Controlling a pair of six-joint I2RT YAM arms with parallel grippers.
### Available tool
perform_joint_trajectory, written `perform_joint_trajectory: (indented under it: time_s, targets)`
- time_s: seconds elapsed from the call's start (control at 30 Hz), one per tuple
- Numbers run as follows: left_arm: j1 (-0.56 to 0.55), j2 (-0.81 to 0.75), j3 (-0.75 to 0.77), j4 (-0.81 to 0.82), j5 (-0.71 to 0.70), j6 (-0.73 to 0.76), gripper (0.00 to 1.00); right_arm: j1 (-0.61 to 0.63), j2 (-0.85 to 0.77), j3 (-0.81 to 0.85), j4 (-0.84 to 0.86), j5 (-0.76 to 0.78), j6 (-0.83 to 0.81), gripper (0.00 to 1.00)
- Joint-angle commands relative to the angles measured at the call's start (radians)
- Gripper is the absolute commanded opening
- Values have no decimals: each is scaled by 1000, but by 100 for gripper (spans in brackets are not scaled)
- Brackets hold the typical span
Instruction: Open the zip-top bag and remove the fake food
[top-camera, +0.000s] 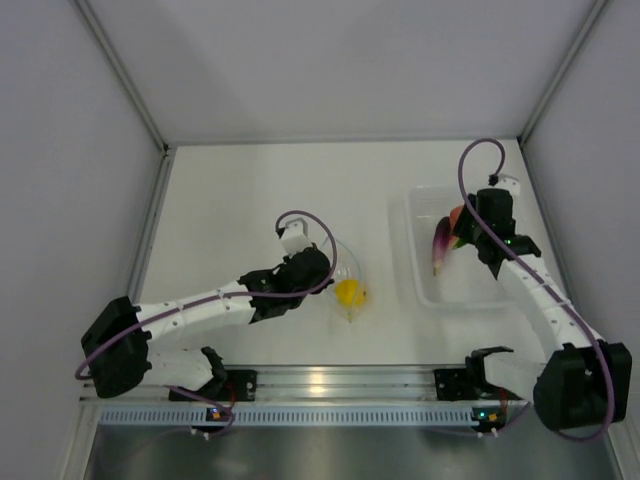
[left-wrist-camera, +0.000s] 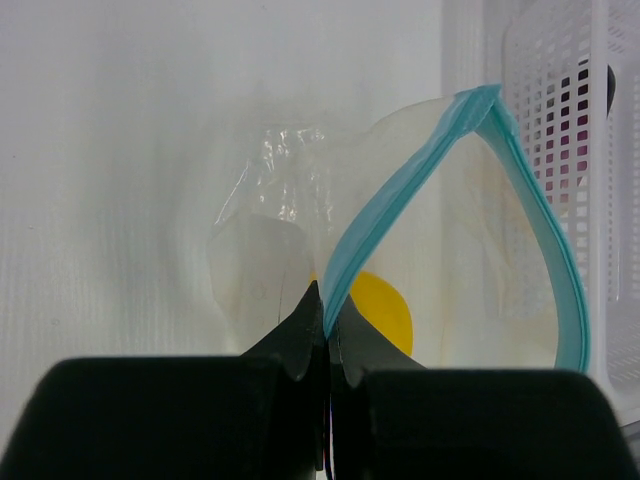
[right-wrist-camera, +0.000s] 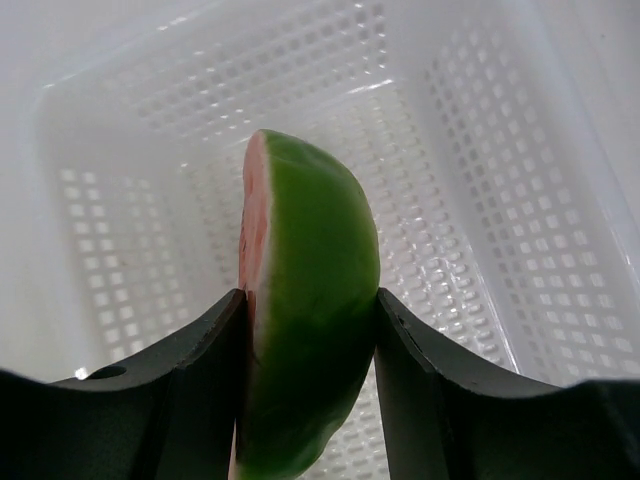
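The zip-top bag (top-camera: 343, 268) lies at mid-table, its mouth open. My left gripper (top-camera: 322, 270) is shut on the teal zip strip (left-wrist-camera: 400, 190), pinching one lip of the bag (left-wrist-camera: 265, 215) between the fingertips (left-wrist-camera: 328, 300). The yellow lemon (top-camera: 350, 293) sits inside the bag, just past the jaws in the left wrist view (left-wrist-camera: 385, 312). My right gripper (top-camera: 470, 230) is shut on the red-orange wedge (right-wrist-camera: 320, 230), which has a green rind, and holds it over the white basket (right-wrist-camera: 150, 200). The purple eggplant (top-camera: 441, 243) lies in that basket.
The white perforated basket (top-camera: 412, 250) stands at the right of the table, close to the bag's open mouth (left-wrist-camera: 540, 80). Grey walls enclose the table on three sides. A metal rail runs along the near edge (top-camera: 330, 382).
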Motion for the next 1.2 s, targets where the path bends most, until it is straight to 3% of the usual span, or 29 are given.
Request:
perform_joint_trajectory:
  time_s: [0.0,0.1,0.23,0.5,0.53,0.57,0.7,0.83,1.0,1.17]
  targets:
    - [5,-9,10,16,9,14,0,-94,63,-15,159,-80,22,28]
    - [7,3,21,16,24,25,0,-136,132,-24,199,-149,22,32]
    - [7,14,36,16,44,40,0,-171,209,-18,191,-122,20,45]
    - [7,5,58,16,61,60,0,-180,214,17,89,-97,22,69]
    - [8,3,65,16,67,65,0,-180,201,22,81,-103,17,94]
    - [7,6,67,16,72,66,0,-179,194,26,73,-116,17,95]
    - [7,-1,75,16,84,67,0,-168,119,30,49,-198,22,90]
    - [7,-8,81,16,89,56,0,-65,20,72,-43,-215,29,75]
    - [8,5,98,18,106,22,0,185,-70,129,-140,-171,61,50]
    - [7,17,104,18,99,-25,0,470,-129,166,-186,-137,137,42]
